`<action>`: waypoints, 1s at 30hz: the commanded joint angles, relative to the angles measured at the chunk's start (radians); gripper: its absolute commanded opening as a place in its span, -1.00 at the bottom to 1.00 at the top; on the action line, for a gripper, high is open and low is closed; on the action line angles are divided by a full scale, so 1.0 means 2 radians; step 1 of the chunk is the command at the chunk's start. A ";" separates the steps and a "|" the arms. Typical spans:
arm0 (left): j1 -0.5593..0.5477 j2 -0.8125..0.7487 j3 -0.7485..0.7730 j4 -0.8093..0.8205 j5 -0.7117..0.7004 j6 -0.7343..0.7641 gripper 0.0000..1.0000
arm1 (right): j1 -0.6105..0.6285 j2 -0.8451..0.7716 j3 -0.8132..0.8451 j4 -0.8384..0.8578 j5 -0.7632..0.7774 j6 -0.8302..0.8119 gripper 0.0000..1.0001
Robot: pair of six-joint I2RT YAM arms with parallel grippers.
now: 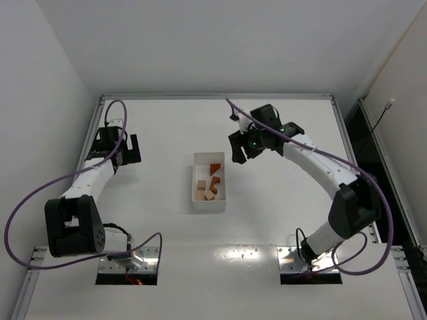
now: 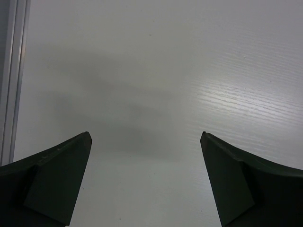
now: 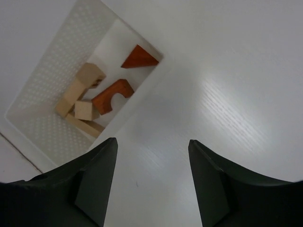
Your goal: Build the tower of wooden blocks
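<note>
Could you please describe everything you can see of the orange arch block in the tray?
The arch block is reddish-orange wood, a short bar with a half-round cutout in one long side. It seems to lie on its broad face inside the white perforated tray, loose and unstacked. A pale tan cube sits against one end; the orange wedge lies apart.

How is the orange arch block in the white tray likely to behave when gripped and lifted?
The arch block looks like solid wood, so probably stiff and light. It lies crowded among tan blocks, so neighbours may shift when it is pulled out. Its flat faces should keep it from rolling, though the curved notch offers less to grip.
</note>
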State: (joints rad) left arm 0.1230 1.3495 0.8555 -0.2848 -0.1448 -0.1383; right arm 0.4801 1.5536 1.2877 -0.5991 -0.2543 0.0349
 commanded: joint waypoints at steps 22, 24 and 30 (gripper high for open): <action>0.000 -0.031 -0.027 0.007 -0.069 -0.007 1.00 | 0.071 0.093 0.041 -0.045 0.037 0.177 0.01; 0.000 -0.018 -0.015 0.007 -0.080 -0.007 1.00 | 0.071 0.093 0.027 -0.049 0.045 0.184 -0.01; 0.000 -0.001 -0.005 0.001 -0.099 -0.014 1.00 | 0.075 0.115 -0.019 -0.049 0.037 0.189 -0.01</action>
State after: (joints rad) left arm 0.1230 1.3426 0.8097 -0.2920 -0.3035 -0.1490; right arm 0.6170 1.7805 1.2697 -0.6876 -0.1940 0.3897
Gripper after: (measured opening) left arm 0.996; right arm 0.498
